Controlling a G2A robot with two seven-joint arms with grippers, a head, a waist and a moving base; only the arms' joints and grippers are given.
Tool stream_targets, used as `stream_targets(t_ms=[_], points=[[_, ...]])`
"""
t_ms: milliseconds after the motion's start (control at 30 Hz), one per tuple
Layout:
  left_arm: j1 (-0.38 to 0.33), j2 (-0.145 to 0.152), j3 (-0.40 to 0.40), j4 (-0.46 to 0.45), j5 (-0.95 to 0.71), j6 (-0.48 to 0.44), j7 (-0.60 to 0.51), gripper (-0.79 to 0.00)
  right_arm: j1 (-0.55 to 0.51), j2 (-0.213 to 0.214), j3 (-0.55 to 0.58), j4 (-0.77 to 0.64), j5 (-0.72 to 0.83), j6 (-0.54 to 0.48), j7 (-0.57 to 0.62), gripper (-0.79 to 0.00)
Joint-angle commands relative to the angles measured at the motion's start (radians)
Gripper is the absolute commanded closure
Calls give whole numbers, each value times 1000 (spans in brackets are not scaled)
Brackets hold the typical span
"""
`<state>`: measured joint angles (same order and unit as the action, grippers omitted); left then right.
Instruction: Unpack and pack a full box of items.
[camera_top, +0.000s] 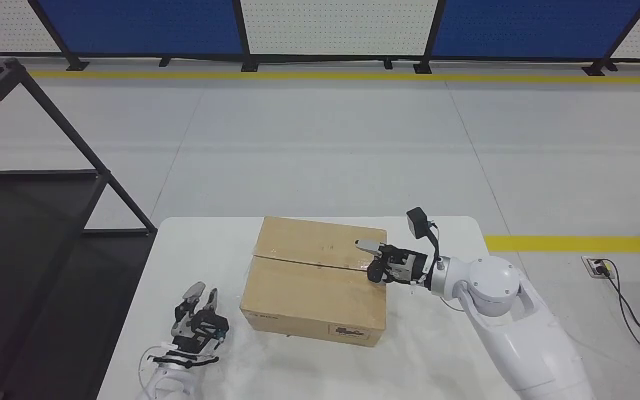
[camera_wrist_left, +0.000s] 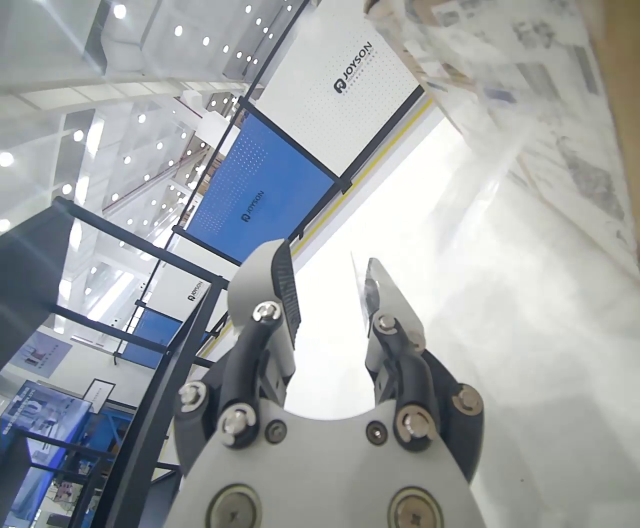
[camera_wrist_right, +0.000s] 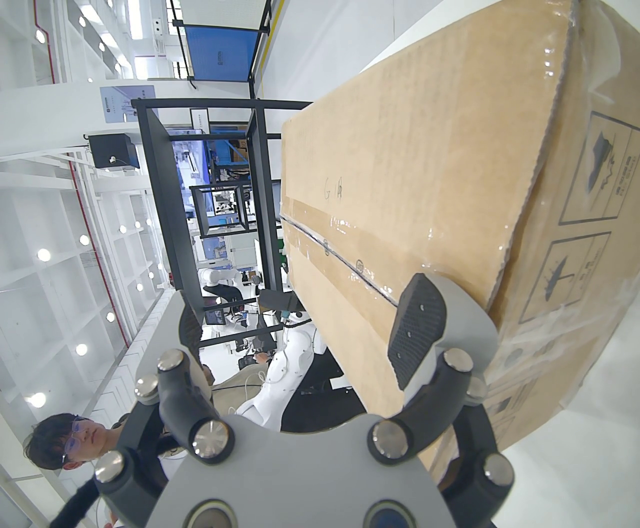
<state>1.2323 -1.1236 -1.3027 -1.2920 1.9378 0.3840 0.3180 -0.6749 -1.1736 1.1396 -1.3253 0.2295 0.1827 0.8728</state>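
Observation:
A closed cardboard box with a taped centre seam stands in the middle of the white table. My right gripper is at the box's right end, level with its top, fingers open. In the right wrist view the right gripper reaches over the top face of the box, and one padded finger lies close to the seam. My left gripper sits low near the table's front left, open and holding nothing. The left wrist view has the left gripper beside the plastic-wrapped side of the box.
A black metal rack stands just left of the table. Bare table surface lies left of the box and along the front edge. Blue and white partition panels close off the floor behind.

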Motion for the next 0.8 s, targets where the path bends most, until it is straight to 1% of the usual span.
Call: stream_targets(t_ms=[0, 33, 167, 500, 600, 767], points=[[1, -2, -8, -7, -8, 4, -3, -345, 0, 0, 0, 0, 0, 0, 0, -785], [1, -3, -12, -11, -16, 6, -4, -369, -10, 0, -1, -7, -2, -5, -13, -785], [2, -6, -25, -21, -17, 13, -3, -379, -26, 2, -1, -26, -8, -7, -15, -785], [2, -12, -54, -47, -22, 22, -2, -382, -25, 4, -7, -27, -19, -3, 1, -785], [-3, -15, -60, -56, -17, 21, -8, -400, -25, 4, -8, -26, -20, -5, 3, -785], [-13, -19, -67, -71, -13, 21, -17, -406, -28, 5, -9, -27, -23, -4, 4, -785]])
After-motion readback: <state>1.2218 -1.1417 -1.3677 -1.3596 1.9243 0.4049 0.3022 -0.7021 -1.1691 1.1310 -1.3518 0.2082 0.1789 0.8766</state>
